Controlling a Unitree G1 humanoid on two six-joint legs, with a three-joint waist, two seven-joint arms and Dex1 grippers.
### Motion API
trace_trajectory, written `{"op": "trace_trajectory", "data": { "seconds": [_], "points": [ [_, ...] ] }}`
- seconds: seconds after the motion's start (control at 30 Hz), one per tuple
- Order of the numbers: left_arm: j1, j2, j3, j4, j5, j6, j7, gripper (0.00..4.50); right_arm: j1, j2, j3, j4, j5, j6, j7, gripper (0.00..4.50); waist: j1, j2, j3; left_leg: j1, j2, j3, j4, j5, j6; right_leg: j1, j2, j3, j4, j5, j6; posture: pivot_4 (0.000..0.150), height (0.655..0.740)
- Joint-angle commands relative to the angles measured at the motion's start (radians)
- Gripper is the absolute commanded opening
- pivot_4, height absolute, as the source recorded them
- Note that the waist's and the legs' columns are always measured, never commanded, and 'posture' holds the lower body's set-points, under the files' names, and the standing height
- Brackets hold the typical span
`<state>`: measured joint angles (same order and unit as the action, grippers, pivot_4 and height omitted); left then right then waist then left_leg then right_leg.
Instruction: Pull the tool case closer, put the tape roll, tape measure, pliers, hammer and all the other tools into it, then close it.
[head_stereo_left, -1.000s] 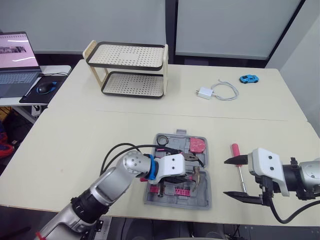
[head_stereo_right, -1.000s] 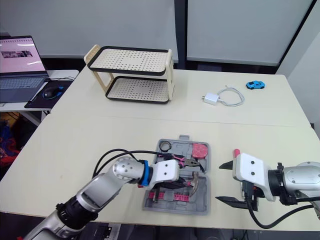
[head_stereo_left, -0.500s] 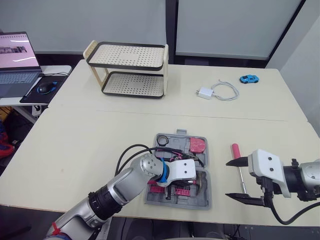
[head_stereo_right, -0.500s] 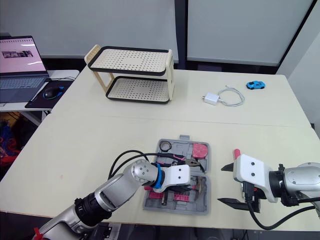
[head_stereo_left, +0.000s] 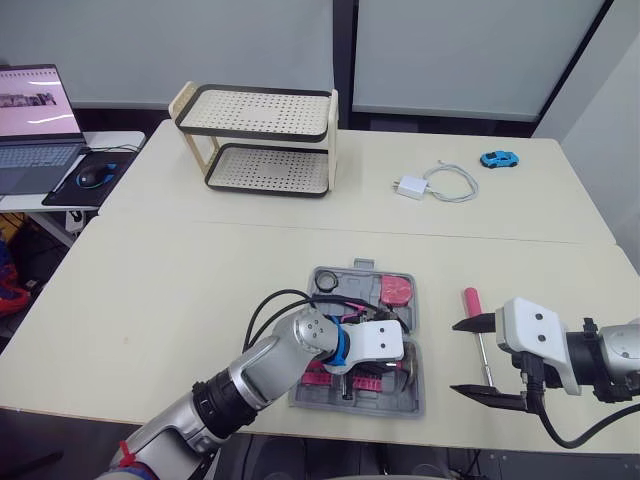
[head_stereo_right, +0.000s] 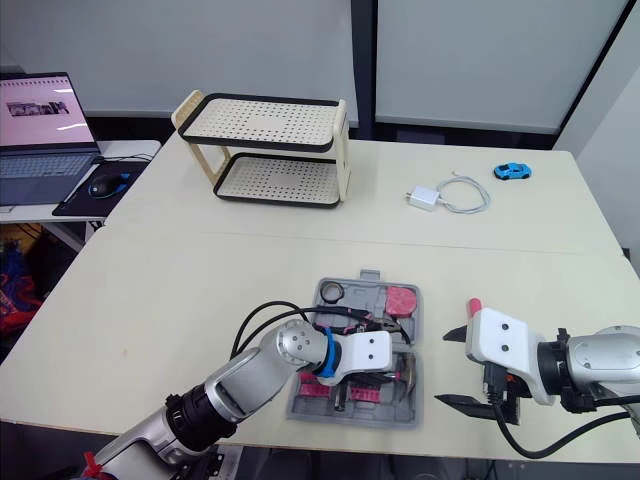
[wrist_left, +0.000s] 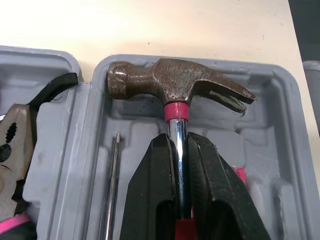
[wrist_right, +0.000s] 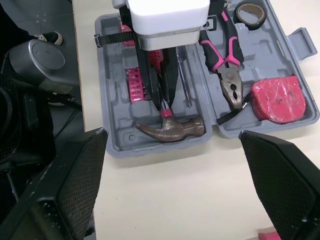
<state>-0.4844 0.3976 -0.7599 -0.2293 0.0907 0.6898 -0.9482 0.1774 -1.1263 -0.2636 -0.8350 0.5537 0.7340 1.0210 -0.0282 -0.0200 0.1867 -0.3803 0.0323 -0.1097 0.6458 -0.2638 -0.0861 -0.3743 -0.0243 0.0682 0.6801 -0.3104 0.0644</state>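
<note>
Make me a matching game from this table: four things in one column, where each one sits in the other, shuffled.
Things:
1. hammer
2. pliers
3. pink-handled tool
4. blue toy car

Places:
A. on the table, right of the tool case
B. far side of the table, near the white charger
C. in the case, clamped by the left gripper
D. lying loose in the case

Pairs: 1-C, 2-D, 3-A, 4-B

Bright, even light from overhead; shadows soft & short. Inside case, recesses lightly shaded, w/ a dim patch under hammer head. Glare streak on hammer's chrome neck. Beside case, past table edge, deep shade. Far behind case, laptop screen glows.
</note>
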Motion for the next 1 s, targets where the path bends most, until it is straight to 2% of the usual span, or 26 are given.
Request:
{"op": "trace_trajectory", "data": {
  "seconds": [0.03, 0.1, 0.4, 0.5, 0.63, 0.67, 0.73, 1.0],
  "points": [
    [-0.014, -0.008, -0.007, -0.007, 0.02, 0.003, 0.014, 0.07, 0.001, 0.0, -0.026, -0.037, 0.017, 0.005, -0.009, 4.5, 0.0, 0.0, 0.0, 0.0, 0.0, 0.0, 0.0, 0.0, 0.0, 0.0, 0.0, 0.0, 0.0, 0.0, 0.0, 0.15, 0.735],
    [-0.013, -0.006, 0.001, -0.02, 0.012, 0.018, 0.01, 0.07, 0.005, 0.003, -0.028, -0.041, 0.019, 0.008, -0.012, 4.5, 0.0, 0.0, 0.0, 0.0, 0.0, 0.0, 0.0, 0.0, 0.0, 0.0, 0.0, 0.0, 0.0, 0.0, 0.0, 0.15, 0.735],
    [-0.019, 0.015, 0.083, -0.132, -0.044, 0.097, 0.001, 2.99, 0.009, 0.007, -0.031, -0.057, 0.037, 0.021, -0.031, 4.5, -0.001, 0.0, 0.0, 0.0, 0.0, 0.0, 0.0, 0.0, 0.0, 0.0, 0.0, 0.0, 0.0, 0.0, 0.0, 0.15, 0.735],
    [-0.008, 0.039, 0.156, -0.18, -0.092, 0.057, -0.014, 3.86, 0.005, 0.009, -0.036, -0.059, 0.044, 0.026, -0.036, 4.5, -0.001, 0.0, 0.0, 0.0, 0.0, 0.0, 0.0, 0.0, 0.0, 0.0, 0.0, 0.0, 0.0, 0.0, 0.0, 0.15, 0.735],
    [0.054, 0.069, 0.251, -0.121, -0.182, -0.2, -0.073, 3.86, -0.006, 0.016, -0.03, -0.056, 0.045, 0.027, -0.052, 4.5, -0.001, 0.0, 0.0, 0.001, 0.0, 0.0, 0.0, 0.0, 0.0, 0.0, 0.0, 0.0, 0.0, 0.0, 0.0, 0.15, 0.735],
    [0.067, 0.093, 0.257, -0.097, -0.196, -0.23, -0.106, 3.56, -0.01, 0.017, -0.026, -0.056, 0.046, 0.027, -0.056, 4.5, -0.001, 0.0, 0.0, 0.001, 0.0, 0.0, 0.0, 0.0, 0.0, 0.0, 0.0, 0.0, 0.0, 0.0, 0.0, 0.15, 0.735],
    [0.087, 0.129, 0.259, -0.057, -0.207, -0.307, -0.155, 3.28, -0.014, 0.019, -0.022, -0.057, 0.047, 0.029, -0.061, 4.5, -0.002, 0.0, 0.0, 0.001, 0.0, 0.0, 0.0, 0.0, 0.0, 0.0, 0.0, 0.0, 0.0, 0.0, 0.0, 0.15, 0.735],
    [0.124, 0.151, 0.233, 0.034, -0.157, -0.43, -0.163, 0.72, -0.023, 0.023, -0.013, -0.062, 0.054, 0.036, -0.076, 4.5, 0.0, 0.0, 0.0, 0.0, 0.0, 0.0, 0.0, 0.0, 0.0, 0.0, -0.001, 0.0, 0.0, 0.0, 0.0, 0.15, 0.735]
  ]
}}
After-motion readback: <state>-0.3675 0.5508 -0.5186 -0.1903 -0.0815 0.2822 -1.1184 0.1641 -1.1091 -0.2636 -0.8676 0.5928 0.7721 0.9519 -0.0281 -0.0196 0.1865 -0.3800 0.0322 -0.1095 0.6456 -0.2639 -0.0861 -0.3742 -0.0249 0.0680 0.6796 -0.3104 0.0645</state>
